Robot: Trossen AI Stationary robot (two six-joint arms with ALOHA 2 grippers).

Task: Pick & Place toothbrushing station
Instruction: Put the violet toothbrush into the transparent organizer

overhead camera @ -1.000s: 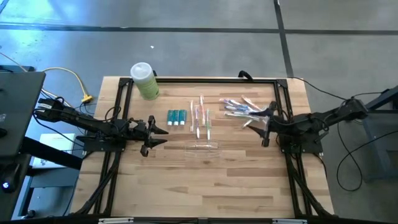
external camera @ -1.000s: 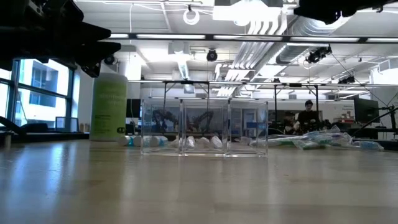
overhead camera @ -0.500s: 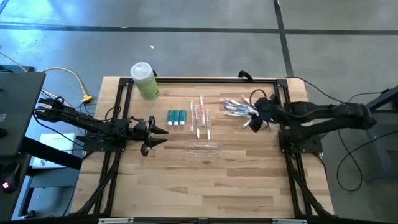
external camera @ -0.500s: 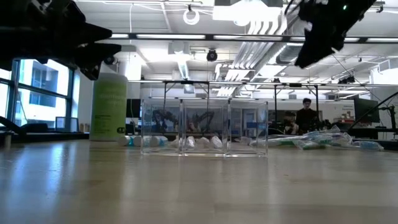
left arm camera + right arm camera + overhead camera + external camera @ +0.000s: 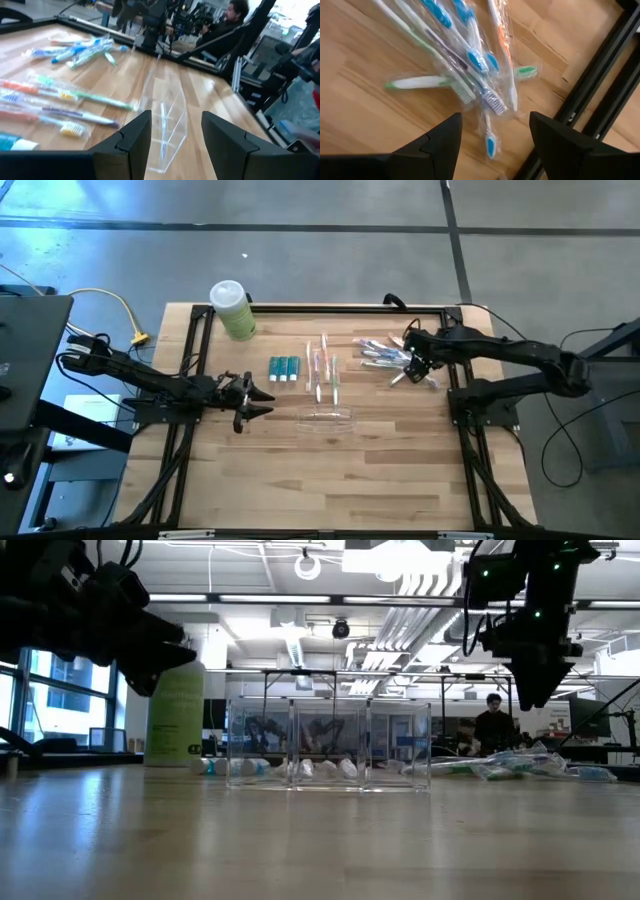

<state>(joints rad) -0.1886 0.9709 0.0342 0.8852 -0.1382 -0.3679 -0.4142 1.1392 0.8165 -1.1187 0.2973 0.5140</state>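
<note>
Overhead view: a wooden table (image 5: 330,470) with a dark frame. The right gripper (image 5: 418,364) hangs over a loose pile of wrapped toothbrushes (image 5: 385,352) near the table's far right side, its jaws spread apart and holding nothing. The left gripper (image 5: 258,392) sits on the near left, jaws also apart and empty, pointing toward a clear plastic organizer (image 5: 328,416) that lies a short way beyond its fingertips. Farther on, between the two grippers, lie a second row of wrapped toothbrushes (image 5: 322,368) and three small teal toothpaste tubes (image 5: 284,368). A green bottle with a white cap (image 5: 232,310) stands at the far left corner.

Table-level view: the organizer (image 5: 328,745) stands upright with three see-through compartments. The right gripper (image 5: 538,665) hangs above the toothbrush pile (image 5: 520,767), not touching it. The left arm is a dark shape in front of the green bottle (image 5: 176,712). A person (image 5: 490,725) sits in the room behind.

Left wrist view: the two dark fingers (image 5: 134,136) stand well apart, with the organizer (image 5: 162,120) lying in line with the gap, just past the tips.

Right wrist view: the fingers (image 5: 445,137) are wide open above the pile (image 5: 470,60). The brushes lie crossed over one another in crinkled clear wrappers, with blue, green, orange and purple handles.
</note>
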